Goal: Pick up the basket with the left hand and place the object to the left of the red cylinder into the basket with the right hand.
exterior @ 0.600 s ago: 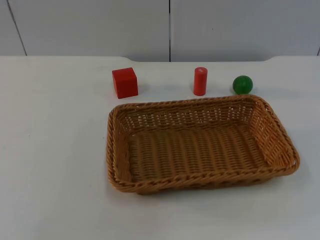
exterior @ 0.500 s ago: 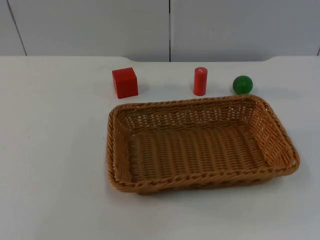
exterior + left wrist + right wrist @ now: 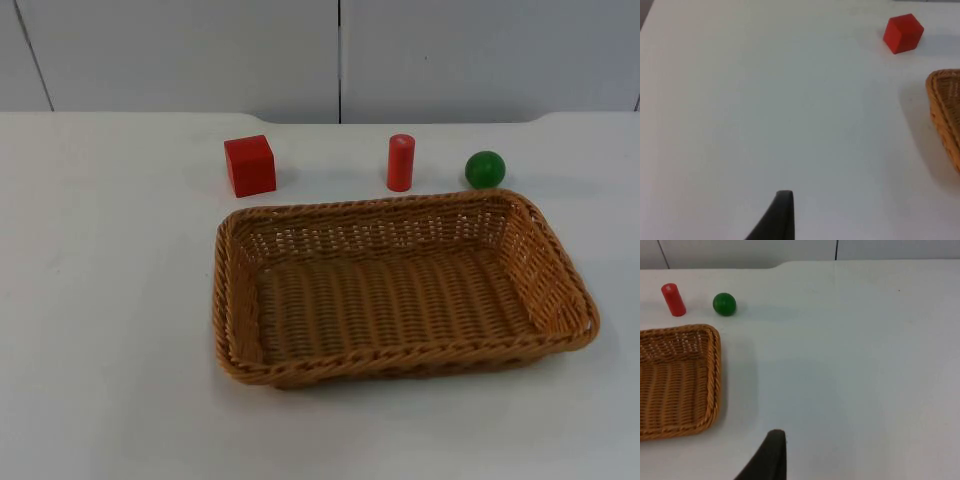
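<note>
I see the basket (image 3: 400, 290) sitting flat on the table (image 3: 100, 300), mid-table in the top view, open side up, nothing inside. Long sides run 9 to 3 o'clock.

Three items stand in a row beyond it, toward the wall (image 3: 200, 50). The cube (image 3: 250, 165), red, is at 11 o'clock from the basket's middle, near the rim but apart from it. The cylinder (image 3: 400, 162), red and upright, is at 12 o'clock, just beyond the far rim. The ball (image 3: 485, 169), green, is at 1 o'clock, just beside the basket's far right corner. The ball doesn't touch the rim.

From the cylinder, the cube is at 9 o'clock, well apart. That makes the cube the item to grab. The ball is at 3 o'clock from the cylinder, near it.

The left gripper (image 3: 782, 215) hangs over bare table, well apart from the basket's left edge (image 3: 945, 115) and the cube (image 3: 903, 33). It holds nothing I can see. Spread or closed, I can't tell.

The right gripper (image 3: 772, 455) hangs over bare table off the basket's right end (image 3: 677, 380), well apart from the ball (image 3: 724, 304) and cylinder (image 3: 673, 299). Nothing held that I can see. Its state, I can't tell either.
</note>
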Robot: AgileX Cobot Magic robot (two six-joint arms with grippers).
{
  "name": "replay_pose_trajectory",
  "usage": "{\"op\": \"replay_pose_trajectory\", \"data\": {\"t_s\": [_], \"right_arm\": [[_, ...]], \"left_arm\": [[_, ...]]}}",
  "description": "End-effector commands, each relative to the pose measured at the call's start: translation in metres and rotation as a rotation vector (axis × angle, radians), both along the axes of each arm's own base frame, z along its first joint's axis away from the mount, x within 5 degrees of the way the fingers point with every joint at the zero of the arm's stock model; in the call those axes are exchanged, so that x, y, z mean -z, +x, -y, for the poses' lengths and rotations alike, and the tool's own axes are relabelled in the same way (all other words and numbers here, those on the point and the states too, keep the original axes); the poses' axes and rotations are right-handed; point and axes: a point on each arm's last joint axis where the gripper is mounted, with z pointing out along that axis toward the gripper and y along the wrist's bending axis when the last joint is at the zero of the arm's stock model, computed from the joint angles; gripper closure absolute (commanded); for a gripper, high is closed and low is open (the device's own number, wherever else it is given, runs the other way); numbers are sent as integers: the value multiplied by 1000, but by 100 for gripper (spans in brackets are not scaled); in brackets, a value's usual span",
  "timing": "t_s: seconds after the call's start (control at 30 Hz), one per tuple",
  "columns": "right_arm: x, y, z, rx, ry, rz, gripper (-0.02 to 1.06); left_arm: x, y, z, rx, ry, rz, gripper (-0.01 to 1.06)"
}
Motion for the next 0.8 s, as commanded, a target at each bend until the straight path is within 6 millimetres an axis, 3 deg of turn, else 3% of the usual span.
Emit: {"op": "replay_pose_trajectory", "data": {"t_s": [0.0, 0.23, 0.3, 0.53, 0.77], "right_arm": [[-12, 25, 0, 1, 4, -1, 0], [-15, 61, 0, -8, 19, -40, 0], [-10, 82, 0, -10, 21, -74, 0], [16, 122, 1, -10, 27, -235, 0], [35, 140, 0, -9, 54, -354, 0]], "left_arm": [[-12, 21, 1, 4, -26, 2, 0], [-22, 54, 0, 1, -28, -76, 0], [-21, 72, 0, -1, -32, -117, 0], [-2, 111, 1, -4, -54, -216, 0], [12, 131, 1, -10, -72, -280, 0]]}}
